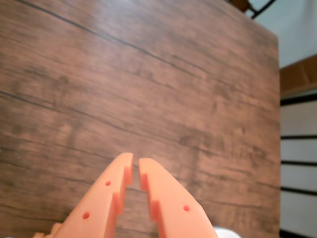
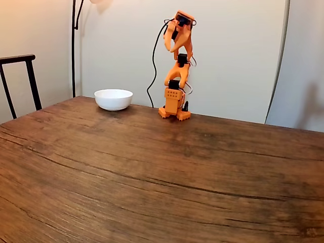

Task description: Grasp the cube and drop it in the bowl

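Small orange plastic arm stands folded upright at the far edge of the dark brown wood-grain table, its base close to the pale wall and a black cable looping down behind it. In the fixed view the orange two-finger claw is tucked high near the top of the arm, pointing downward, well above the tabletop. The wrist view looks down along the claw: the two orange fingers run nearly parallel with only a thin slit between their tips, so the claw is drawn in narrow and nothing sits between the fingers. Below them lies bare wood grain. Round glossy white bowl rests on the table to the left of the arm's base in the fixed view, near it but not touching, and well below the raised claw. A sliver of white at the bottom edge of the wrist view, right of the fingers, may be the bowl's rim; too little shows to be sure. The small blue cube cannot be made out on the table or in the claw in either view; whether it lies inside the bowl cannot be told from this low angle. A black chair back stands at the left of the fixed view, beside the table.
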`<action>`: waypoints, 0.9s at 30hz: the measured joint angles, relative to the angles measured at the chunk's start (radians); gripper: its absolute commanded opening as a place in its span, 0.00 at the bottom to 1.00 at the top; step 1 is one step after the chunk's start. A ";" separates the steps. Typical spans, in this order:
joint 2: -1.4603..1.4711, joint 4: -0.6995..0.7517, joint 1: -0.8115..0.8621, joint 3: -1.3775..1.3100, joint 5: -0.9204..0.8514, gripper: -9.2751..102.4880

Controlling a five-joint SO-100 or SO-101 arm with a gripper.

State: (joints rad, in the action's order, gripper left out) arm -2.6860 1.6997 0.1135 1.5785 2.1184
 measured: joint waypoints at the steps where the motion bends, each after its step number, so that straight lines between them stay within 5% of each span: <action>1: -0.034 0.000 -0.005 0.008 0.000 0.08; 10: -0.354 -0.029 -0.005 0.282 -0.021 0.08; 27: -0.634 -0.500 -0.015 0.951 -0.084 0.08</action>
State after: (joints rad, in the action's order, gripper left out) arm -3.3195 1.1996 0.0982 2.5295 2.0341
